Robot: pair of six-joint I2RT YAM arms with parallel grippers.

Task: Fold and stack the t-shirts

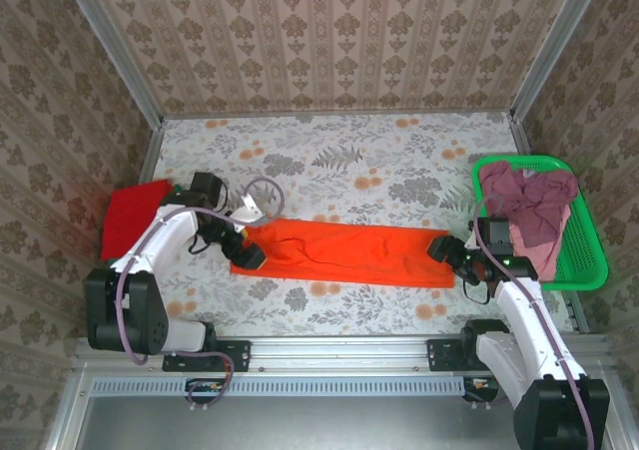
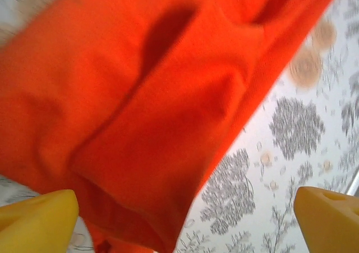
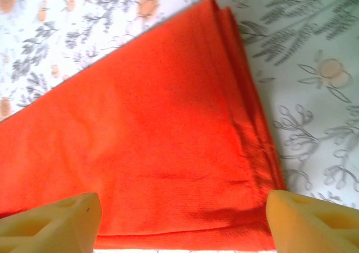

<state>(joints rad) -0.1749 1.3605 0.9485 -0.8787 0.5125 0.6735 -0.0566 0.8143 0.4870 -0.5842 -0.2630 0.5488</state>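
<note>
- Your left gripper (image 2: 185,225) stands wide open: one yellow finger (image 2: 36,219) sits at 7 o'clock, the other at 5 o'clock.
- The orange tee (image 2: 140,107) covers the view from 7 o'clock round through 12 to 1 o'clock.
- A folded flap lies on top of it, running from 1 o'clock down to a corner near 6 o'clock, between the fingers.
- A dark crease shadow shows near 12 o'clock.
- The flowered table (image 2: 291,146) shows from 2 to 5 o'clock.
- The picture is blurred, so you cannot tell whether the 7 o'clock finger touches the cloth.
</note>
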